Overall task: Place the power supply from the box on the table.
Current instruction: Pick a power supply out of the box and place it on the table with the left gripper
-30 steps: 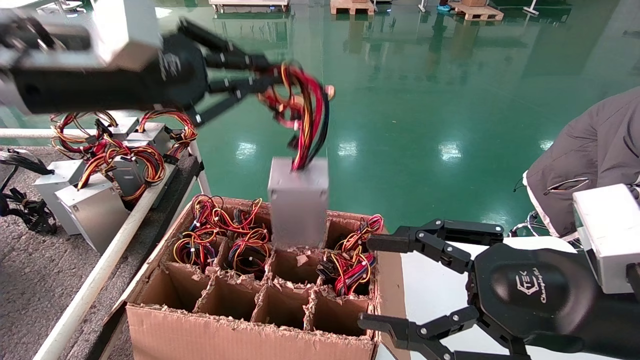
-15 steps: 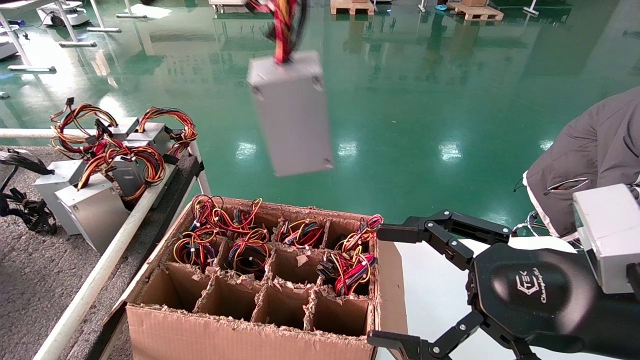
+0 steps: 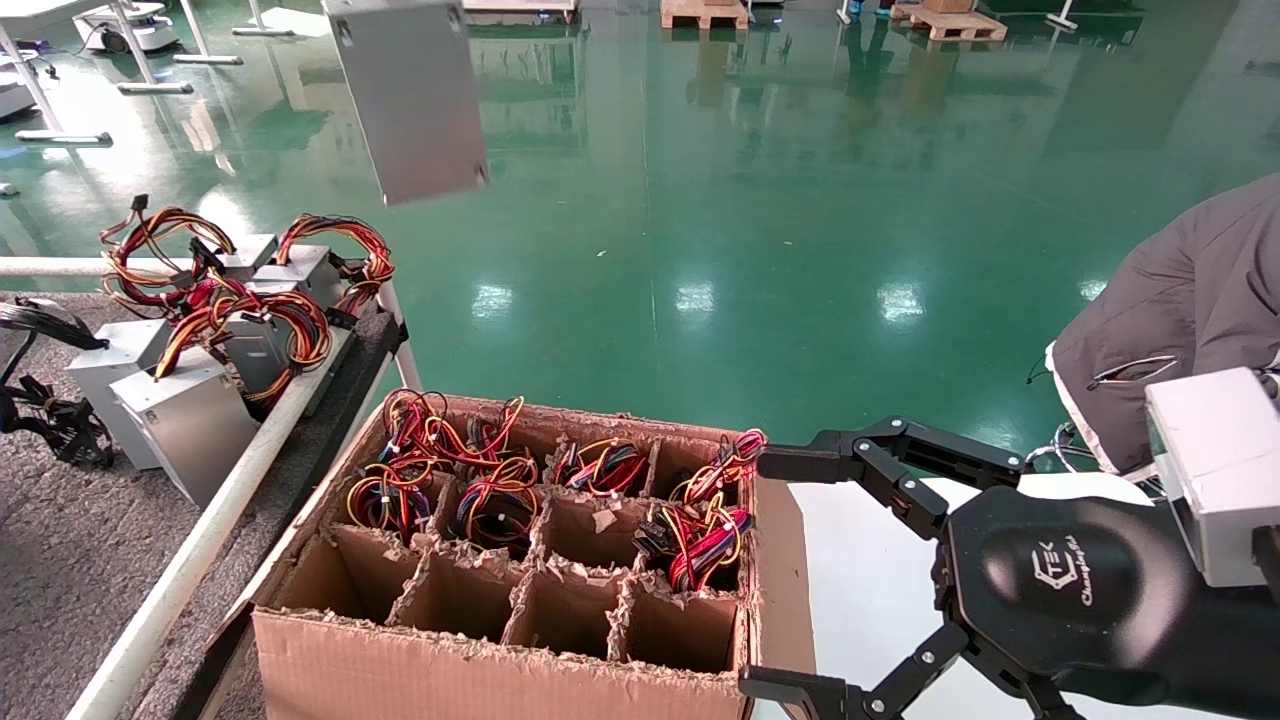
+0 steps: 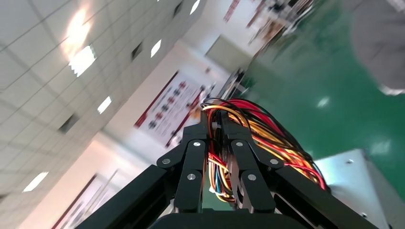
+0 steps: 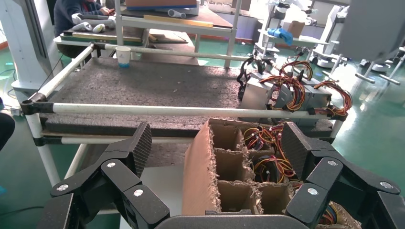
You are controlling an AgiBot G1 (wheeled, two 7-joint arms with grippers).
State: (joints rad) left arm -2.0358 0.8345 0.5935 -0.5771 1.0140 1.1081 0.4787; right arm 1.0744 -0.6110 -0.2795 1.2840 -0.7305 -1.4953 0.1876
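Note:
The grey metal power supply (image 3: pixel 410 95) hangs high in the air, up and to the left of the box, and its top is cut off by the head view's upper edge. In the left wrist view my left gripper (image 4: pixel 216 125) is shut on its red, yellow and black wire bundle (image 4: pixel 267 138), with the grey casing (image 4: pixel 353 186) dangling beyond. The brown cardboard box (image 3: pixel 480 665) with its divider grid stands below. The dark-grey carpeted table (image 3: pixel 70 560) lies left of the box. My right gripper (image 3: pixel 790 570) is open beside the box's right wall.
Several power supplies (image 3: pixel 190 420) with looped wires lie on the table behind its white rail (image 3: pixel 200 545). More wire bundles (image 3: pixel 700 530) fill the box's rear cells. A person in a grey jacket (image 3: pixel 1180 290) is at the right. The box stands on a white tabletop (image 3: pixel 870 600).
The power supply has come up out of its box cell and swung up and left. The left arm has left the head view. The right gripper has opened wider.

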